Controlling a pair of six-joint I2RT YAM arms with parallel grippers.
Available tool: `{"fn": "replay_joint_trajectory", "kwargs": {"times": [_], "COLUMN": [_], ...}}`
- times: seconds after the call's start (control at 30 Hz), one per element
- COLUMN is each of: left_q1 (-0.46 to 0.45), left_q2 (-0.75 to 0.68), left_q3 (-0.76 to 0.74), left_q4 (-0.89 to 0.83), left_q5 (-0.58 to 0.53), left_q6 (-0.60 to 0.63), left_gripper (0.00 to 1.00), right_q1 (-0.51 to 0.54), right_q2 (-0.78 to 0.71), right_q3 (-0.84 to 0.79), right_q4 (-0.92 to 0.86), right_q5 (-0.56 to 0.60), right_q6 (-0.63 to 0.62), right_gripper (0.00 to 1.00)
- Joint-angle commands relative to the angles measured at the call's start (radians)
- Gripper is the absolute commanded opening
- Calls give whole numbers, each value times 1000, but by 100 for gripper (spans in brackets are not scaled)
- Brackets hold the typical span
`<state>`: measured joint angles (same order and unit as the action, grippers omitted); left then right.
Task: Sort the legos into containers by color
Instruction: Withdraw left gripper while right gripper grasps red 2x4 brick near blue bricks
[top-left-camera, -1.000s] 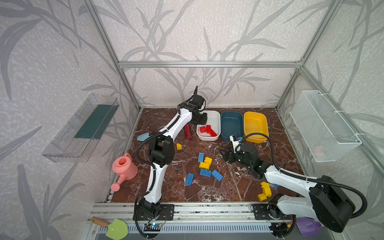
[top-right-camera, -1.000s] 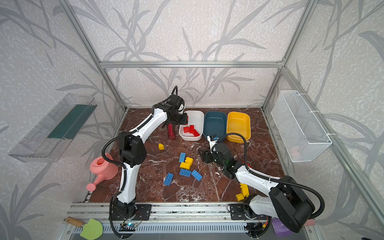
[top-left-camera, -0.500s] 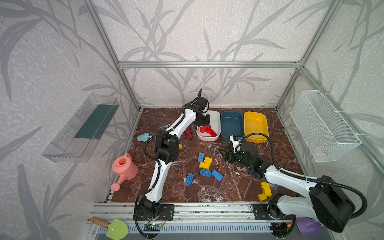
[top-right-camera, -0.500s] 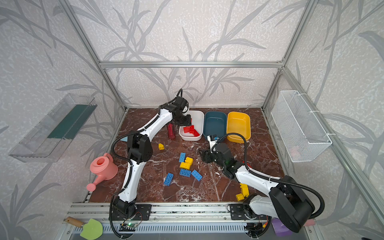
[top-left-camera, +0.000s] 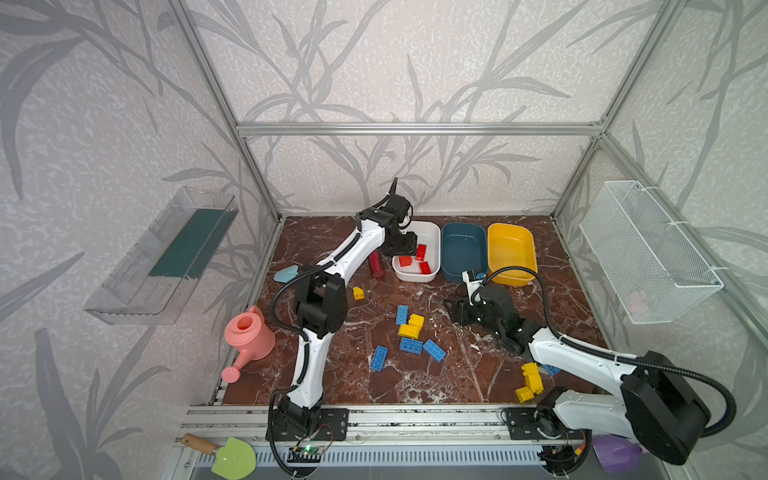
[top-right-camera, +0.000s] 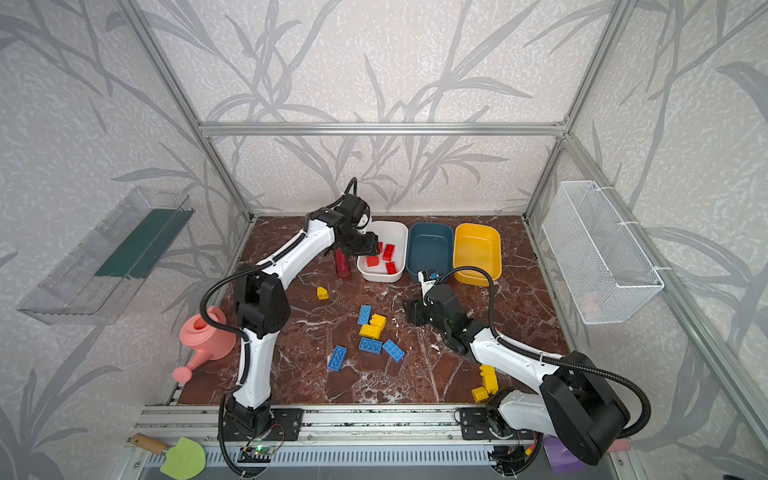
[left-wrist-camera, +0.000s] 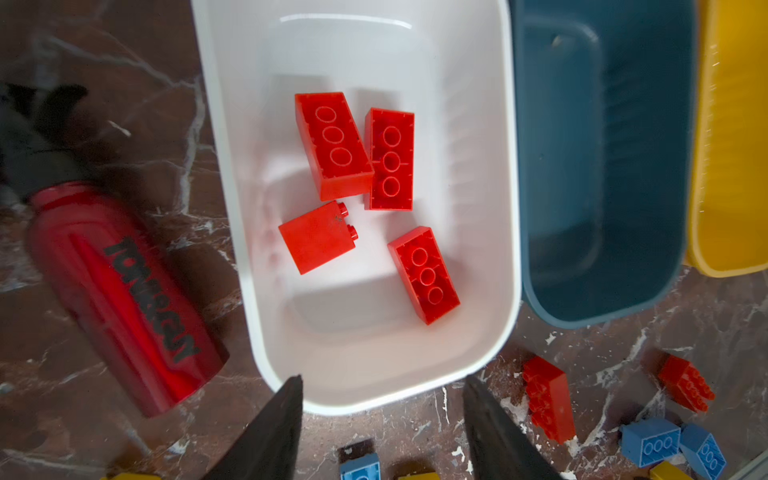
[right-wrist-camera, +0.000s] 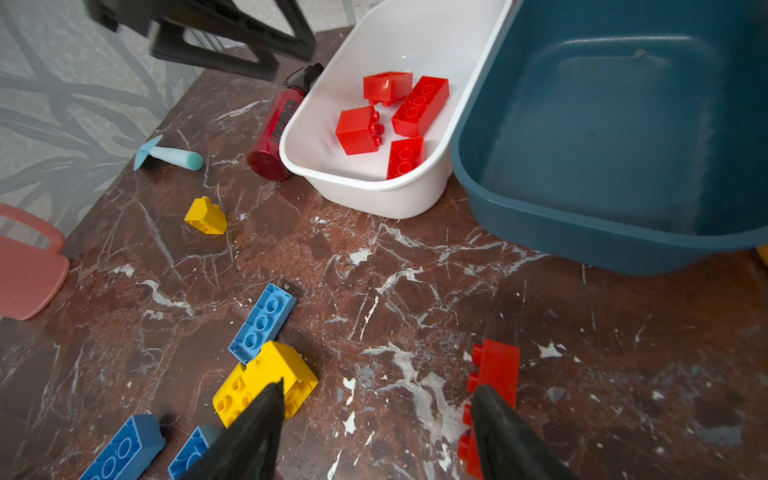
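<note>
My left gripper (top-left-camera: 405, 246) (left-wrist-camera: 382, 380) hangs open and empty over the near left edge of the white tub (top-left-camera: 415, 277) (left-wrist-camera: 374, 336). Several red legos (left-wrist-camera: 332, 145) lie inside that tub. The dark teal tub (top-left-camera: 463, 266) and the yellow tub (top-left-camera: 511, 253) beside it hold nothing that I can see. My right gripper (top-left-camera: 455, 312) (right-wrist-camera: 380, 415) is open low over the floor, with a red lego (right-wrist-camera: 496, 365) by one finger and a yellow lego (right-wrist-camera: 266, 374) by the other. Blue and yellow legos (top-left-camera: 411, 330) lie loose mid-floor, and more yellow ones (top-left-camera: 532, 380) sit near the right arm.
A dark-red spray bottle (top-left-camera: 376, 264) lies against the white tub's left side. A pink watering can (top-left-camera: 249, 336) and a light-blue scoop (top-left-camera: 286, 273) sit at the left. A wire basket (top-left-camera: 648, 249) and a clear shelf (top-left-camera: 166, 253) hang on the side walls.
My left gripper has stayed over the white tub and its jaws have come apart. The right arm has stayed still.
</note>
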<state>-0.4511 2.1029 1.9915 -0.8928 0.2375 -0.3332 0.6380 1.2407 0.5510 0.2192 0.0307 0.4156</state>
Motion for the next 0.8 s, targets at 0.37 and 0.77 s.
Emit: {"fn": "replay_joint_trajectory", "kwargs": {"times": [0.37, 0.77], "left_q1": [-22, -25], "left_q2": [-650, -1018], "left_q3": [-541, -922], "left_q4": [121, 81], "left_q5": [-32, -95], "left_q6": [-41, -58], "left_gripper": [65, 71], "right_q1": [8, 17], "right_q2": [16, 171], "right_q3": [151, 254], "right_q4": [-372, -464], "right_q5": [100, 80], "right_q6": [-35, -89], "right_gripper": [73, 81]}}
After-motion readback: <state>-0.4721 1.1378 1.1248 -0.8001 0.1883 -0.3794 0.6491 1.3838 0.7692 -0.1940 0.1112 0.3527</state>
